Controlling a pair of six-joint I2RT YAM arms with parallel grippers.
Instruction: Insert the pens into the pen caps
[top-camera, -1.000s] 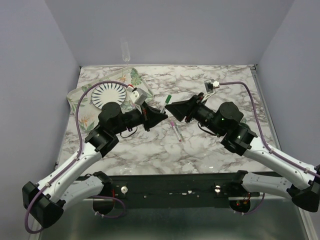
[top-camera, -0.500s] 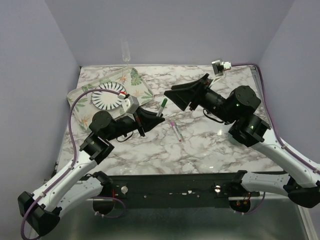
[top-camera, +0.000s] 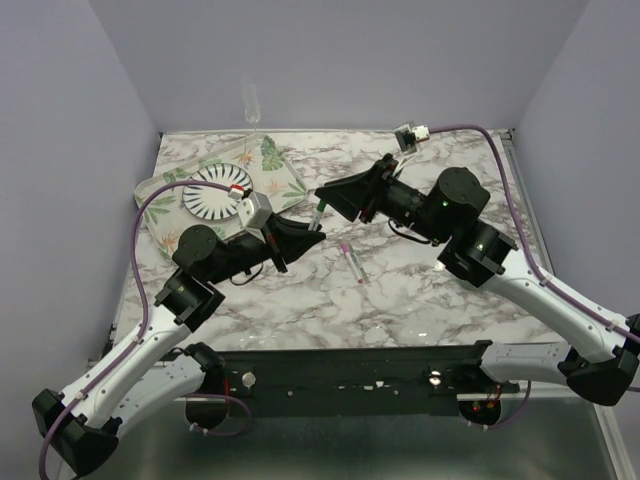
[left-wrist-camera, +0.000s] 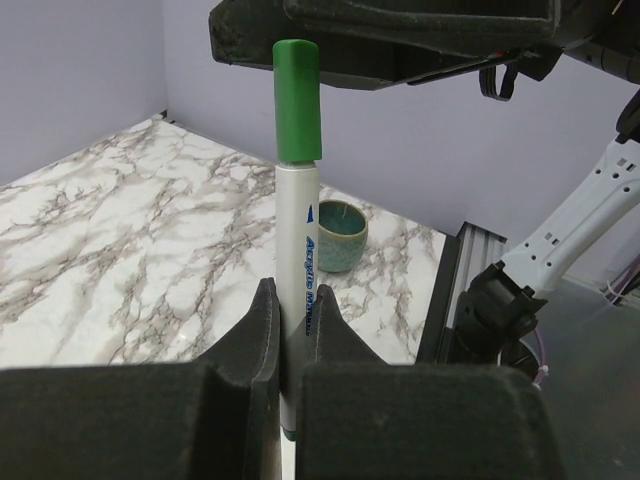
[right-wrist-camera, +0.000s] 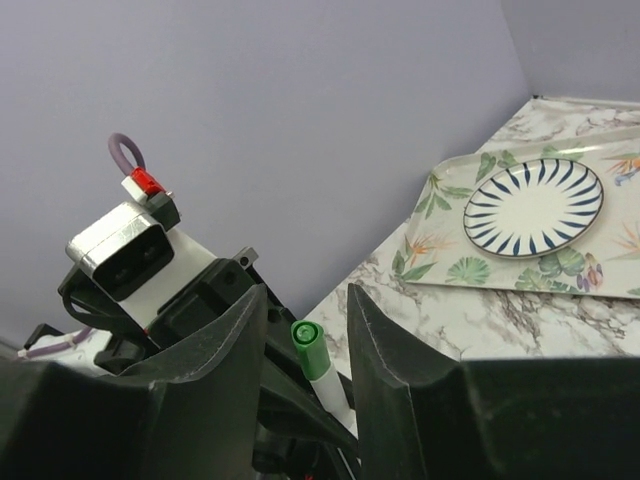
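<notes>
Gripped the pen (left-wrist-camera: 298, 250) upright in the tightly closed left gripper (left-wrist-camera: 290, 335), green cap (left-wrist-camera: 297, 100) on top. Hovered the right gripper (right-wrist-camera: 305, 300), parted and empty, around that cap. Lay on the table (top-camera: 420, 290) nearby: pink-capped pen (top-camera: 351, 262).

Bright, soft, even light from overhead. Faint diffuse shadows on table (top-camera: 400, 300). Left wrist view: pen (left-wrist-camera: 297, 240) sharp, left gripper (left-wrist-camera: 295, 305) at 6 o'clock slightly soft.

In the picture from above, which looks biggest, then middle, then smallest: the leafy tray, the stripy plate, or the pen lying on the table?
1. leafy tray, biggest
2. stripy plate, middle
3. pen lying on the table, smallest
An arm hides part of the tray, but the order is plain.
</notes>
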